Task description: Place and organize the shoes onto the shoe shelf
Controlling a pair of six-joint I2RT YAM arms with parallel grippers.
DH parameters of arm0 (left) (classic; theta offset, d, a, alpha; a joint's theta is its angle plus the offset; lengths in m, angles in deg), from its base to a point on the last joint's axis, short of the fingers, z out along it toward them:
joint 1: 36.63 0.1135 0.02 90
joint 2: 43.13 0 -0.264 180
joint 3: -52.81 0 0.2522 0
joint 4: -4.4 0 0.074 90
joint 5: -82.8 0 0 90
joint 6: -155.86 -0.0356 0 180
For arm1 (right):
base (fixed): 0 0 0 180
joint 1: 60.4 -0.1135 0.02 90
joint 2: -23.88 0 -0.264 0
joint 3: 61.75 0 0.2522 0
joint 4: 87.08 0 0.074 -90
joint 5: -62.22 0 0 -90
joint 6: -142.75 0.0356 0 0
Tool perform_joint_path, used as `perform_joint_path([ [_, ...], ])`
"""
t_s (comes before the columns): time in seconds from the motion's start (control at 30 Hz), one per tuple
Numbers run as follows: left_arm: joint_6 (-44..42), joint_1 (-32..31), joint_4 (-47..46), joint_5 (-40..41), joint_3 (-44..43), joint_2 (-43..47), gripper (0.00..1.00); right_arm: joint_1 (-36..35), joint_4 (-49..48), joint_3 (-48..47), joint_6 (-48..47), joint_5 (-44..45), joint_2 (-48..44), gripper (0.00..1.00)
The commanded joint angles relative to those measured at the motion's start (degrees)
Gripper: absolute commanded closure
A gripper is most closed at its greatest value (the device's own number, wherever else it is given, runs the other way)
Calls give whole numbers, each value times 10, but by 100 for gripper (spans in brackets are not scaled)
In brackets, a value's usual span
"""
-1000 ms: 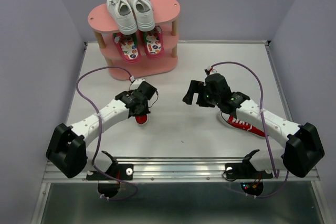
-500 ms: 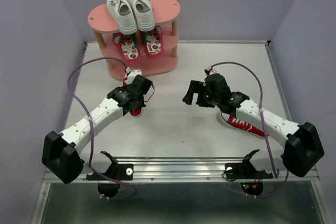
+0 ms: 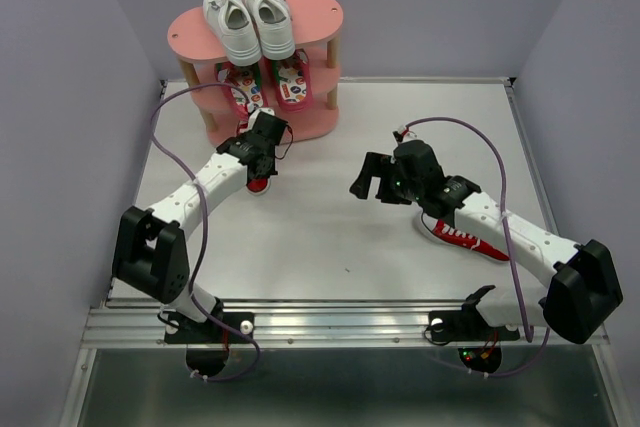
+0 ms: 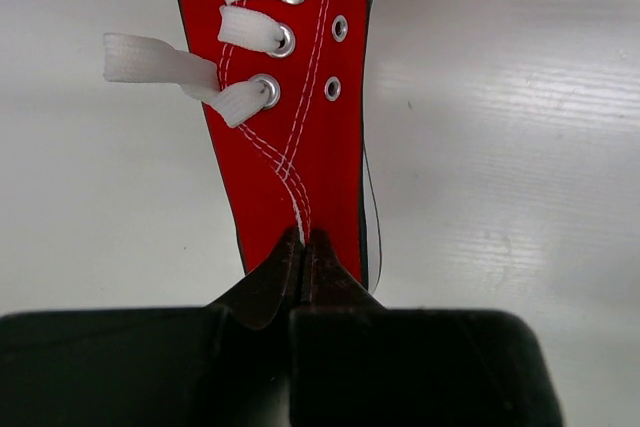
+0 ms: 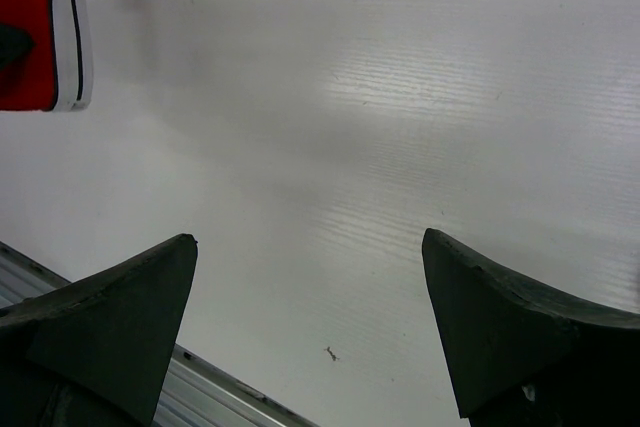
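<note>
Left wrist: left gripper (image 4: 303,257) clenched on the heel of one red sneaker (image 4: 290,97), shoe's long axis running to 12 o'clock from the jaws. Top external: shoe shelf (image 3: 320,17) near, at its 12 o'clock. Right gripper (image 5: 310,317) spread, empty; second red sneaker (image 3: 468,238) at its 4 o'clock.

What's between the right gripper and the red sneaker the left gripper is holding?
Nothing: in the top external view, only bare table separates the open right gripper from the red sneaker pinched in the left gripper.
</note>
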Motion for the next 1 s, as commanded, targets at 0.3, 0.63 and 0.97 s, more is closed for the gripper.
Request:
perform_joint_path([
  [0.3, -60, 18, -112, 14, -69, -35, 100, 1, 13, -27, -3, 13, -5, 0],
  [0.63, -84, 26, -160, 11, -110, -90, 100, 1, 20, -37, -1, 9, -4, 0],
  [0.97, -93, 48, -184, 9, -175, -159, 100, 1, 32, -34, 7, 14, -12, 0],
])
